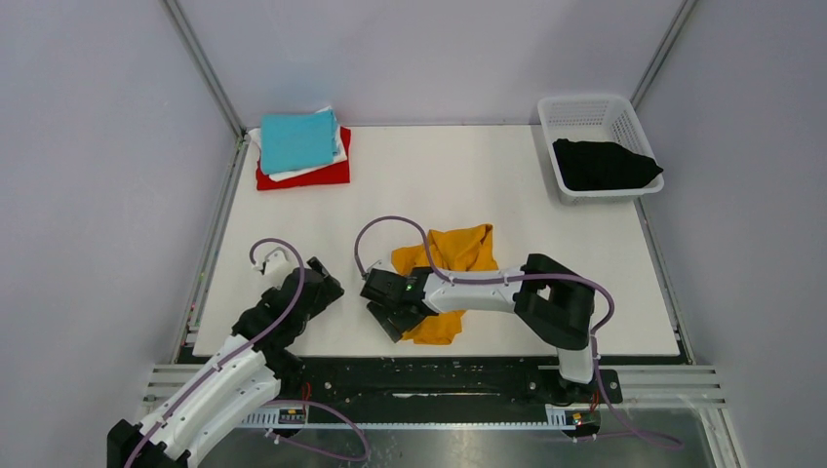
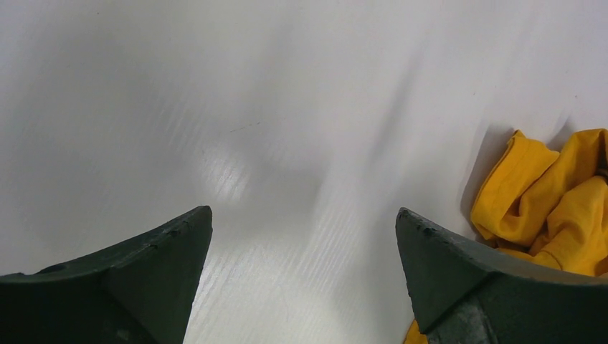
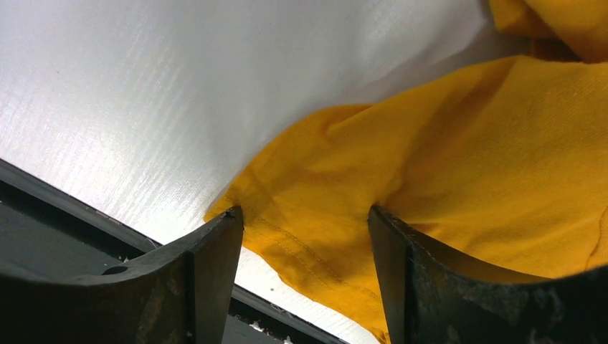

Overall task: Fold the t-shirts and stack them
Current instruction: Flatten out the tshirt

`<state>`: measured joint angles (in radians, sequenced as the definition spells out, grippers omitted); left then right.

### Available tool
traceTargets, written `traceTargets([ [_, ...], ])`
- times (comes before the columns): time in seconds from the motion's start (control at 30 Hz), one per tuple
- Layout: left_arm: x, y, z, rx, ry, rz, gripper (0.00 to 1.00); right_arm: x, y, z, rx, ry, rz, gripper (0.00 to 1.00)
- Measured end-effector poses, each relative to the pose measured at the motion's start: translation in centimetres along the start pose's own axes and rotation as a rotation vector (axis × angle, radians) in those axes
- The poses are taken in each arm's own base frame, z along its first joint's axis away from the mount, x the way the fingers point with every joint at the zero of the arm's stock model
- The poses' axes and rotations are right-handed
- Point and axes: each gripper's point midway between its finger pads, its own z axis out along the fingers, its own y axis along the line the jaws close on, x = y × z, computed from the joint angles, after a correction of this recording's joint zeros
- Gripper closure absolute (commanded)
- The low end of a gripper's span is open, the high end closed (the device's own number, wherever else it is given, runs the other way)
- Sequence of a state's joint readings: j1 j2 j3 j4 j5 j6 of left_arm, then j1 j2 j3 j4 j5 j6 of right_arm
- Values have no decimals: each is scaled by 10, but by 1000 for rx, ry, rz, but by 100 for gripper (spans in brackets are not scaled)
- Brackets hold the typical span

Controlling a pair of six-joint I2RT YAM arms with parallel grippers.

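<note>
The orange-yellow t-shirt [image 1: 451, 261] lies crumpled at the middle of the table, and it also shows in the right wrist view [image 3: 459, 150] and the left wrist view [image 2: 552, 201]. My right gripper [image 1: 392, 317] [image 3: 305, 211] is open, its jaws standing apart on either side of the shirt's near-left hem corner, low over the table's front edge. My left gripper [image 1: 327, 285] [image 2: 305, 215] is open and empty over bare table, left of the shirt. A folded stack with the teal shirt [image 1: 297, 139] on a white one [image 1: 289, 175] and a red one [image 1: 327, 175] sits at the back left. The black shirt [image 1: 605, 164] lies in the basket.
The white mesh basket [image 1: 585, 105] stands at the back right corner. The black front rail [image 3: 64, 215] runs just below the shirt's corner. Grey walls and metal frame posts enclose the table.
</note>
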<state>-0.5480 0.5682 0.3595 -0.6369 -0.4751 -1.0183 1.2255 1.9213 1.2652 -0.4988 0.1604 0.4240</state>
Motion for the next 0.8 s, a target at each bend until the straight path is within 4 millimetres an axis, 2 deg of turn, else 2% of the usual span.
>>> traceTargets([
  [0.07, 1, 1, 1, -5, 2, 2, 1, -1, 0, 1, 8, 6, -1, 32],
  [0.3, 2, 2, 2, -15, 5, 7, 1, -13, 2, 5, 26, -6, -14, 75],
  [0.33, 2, 2, 2, -15, 5, 8, 1, -15, 2, 6, 30, -10, -17, 79],
  [0.7, 3, 3, 2, -15, 11, 27, 1, -24, -4, 5, 63, -48, -27, 79],
  [0.8, 5, 3, 3, -19, 22, 42, 1, -26, -8, -4, 68, -74, -22, 78],
])
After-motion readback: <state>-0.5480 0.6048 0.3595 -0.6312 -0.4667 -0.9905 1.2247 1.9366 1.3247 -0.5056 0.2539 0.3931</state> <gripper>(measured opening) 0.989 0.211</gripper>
